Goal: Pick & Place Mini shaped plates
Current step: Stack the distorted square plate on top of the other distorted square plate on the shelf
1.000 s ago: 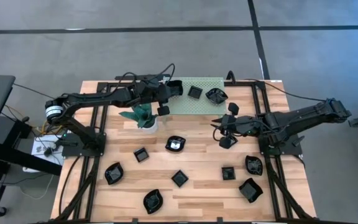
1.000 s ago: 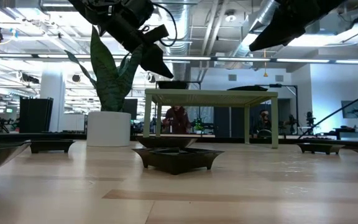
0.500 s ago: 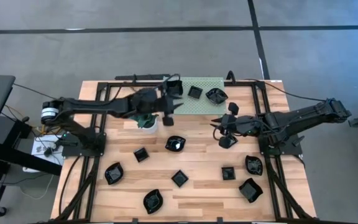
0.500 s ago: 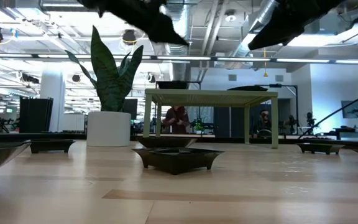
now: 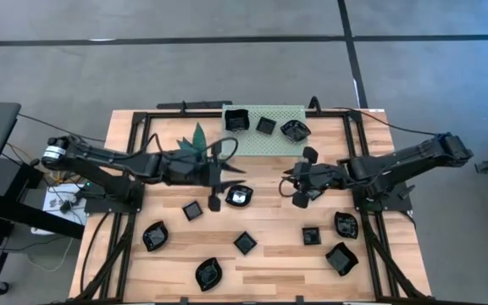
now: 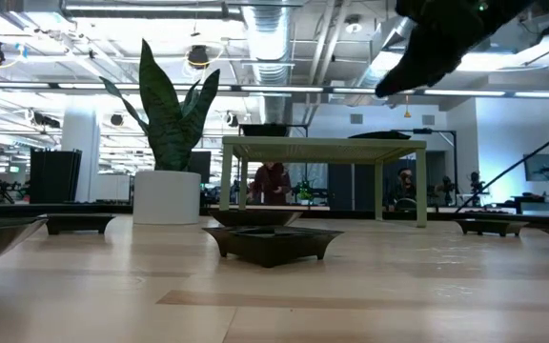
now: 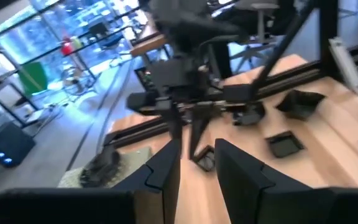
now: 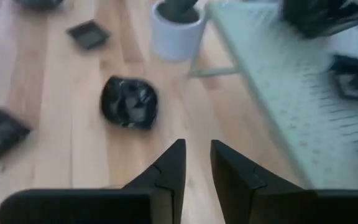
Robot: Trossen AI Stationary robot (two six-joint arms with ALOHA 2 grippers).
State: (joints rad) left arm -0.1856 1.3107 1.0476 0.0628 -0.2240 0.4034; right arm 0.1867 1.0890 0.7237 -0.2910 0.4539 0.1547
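Left gripper (image 5: 219,196) hanging over mid-table, fingers (image 7: 166,171) parted by a narrow gap and holding nothing; nearest rounded plate (image 5: 239,196) lying just beside it at 6 o'clock, small square plate (image 5: 192,210) at 8 o'clock. Right gripper (image 5: 302,191) hovering well apart at 3 o'clock of the same rounded plate, fingers (image 8: 169,171) also slightly parted and empty, that plate (image 8: 129,102) showing ahead of them. Three plates resting on the green shelf (image 5: 261,142) at 12 o'clock; the remaining dishes scattered over the wooden table (image 5: 269,254) toward 6 o'clock. Judging the step as an approach to the next pick: best lowering straight over one raised rim, one finger inside and one outside, avoiding the plant (image 5: 195,141) at 11 o'clock and keeping clear of the other arm aiming at the same dish. Left wrist view blurring heavily; height of either gripper above the table unclear; low view cutting off the left gripper, plates showing only edge-on.
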